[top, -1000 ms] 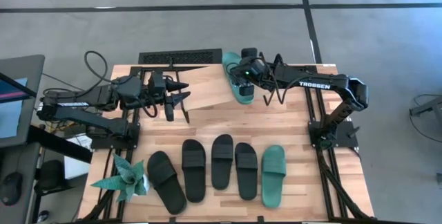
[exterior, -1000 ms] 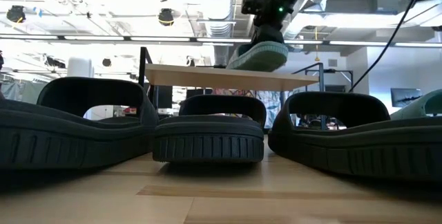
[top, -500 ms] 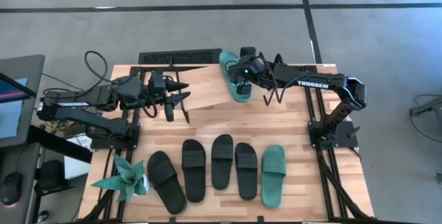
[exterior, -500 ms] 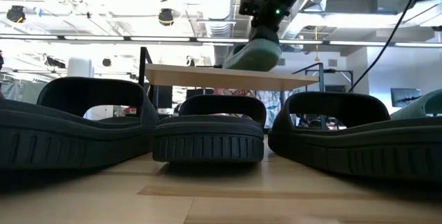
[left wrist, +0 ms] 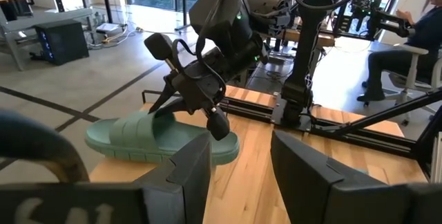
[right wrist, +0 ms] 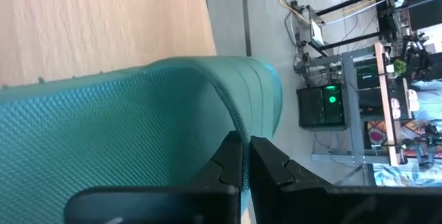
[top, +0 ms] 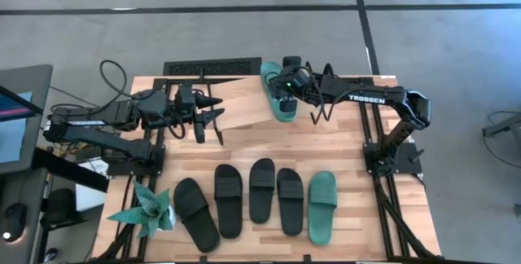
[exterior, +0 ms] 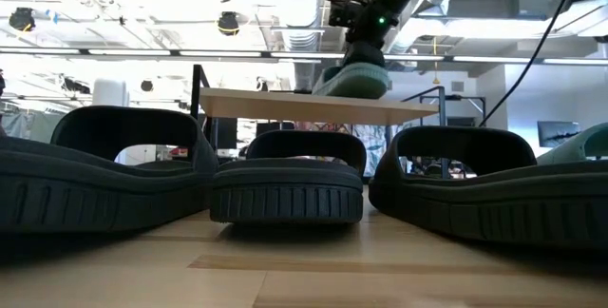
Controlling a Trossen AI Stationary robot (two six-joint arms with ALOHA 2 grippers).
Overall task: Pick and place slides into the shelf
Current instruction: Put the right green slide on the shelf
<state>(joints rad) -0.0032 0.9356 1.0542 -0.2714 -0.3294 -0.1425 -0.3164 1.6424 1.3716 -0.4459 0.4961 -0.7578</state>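
The teal slide (top: pixel 280 93) is held clamped in the right tool (top: pixel 286 90) at the shelf (top: pixel 244 101) end. It should be seated flat before release. The left tool (top: pixel 213 116), fingers parted, waits beside the shelf.

The right gripper (top: pixel 281 94) and a teal slide (top: pixel 279 99) crowd the right end of the shelf (top: pixel 244 101), whose middle plank is bare. The left gripper (top: pixel 213 113) blocks the left end, seemingly just beside its edge. Five slides (top: pixel 254 195) and a paper plant (top: pixel 148 210) fill the table's (top: pixel 342 134) front strip; between them and the shelf the wood lies open
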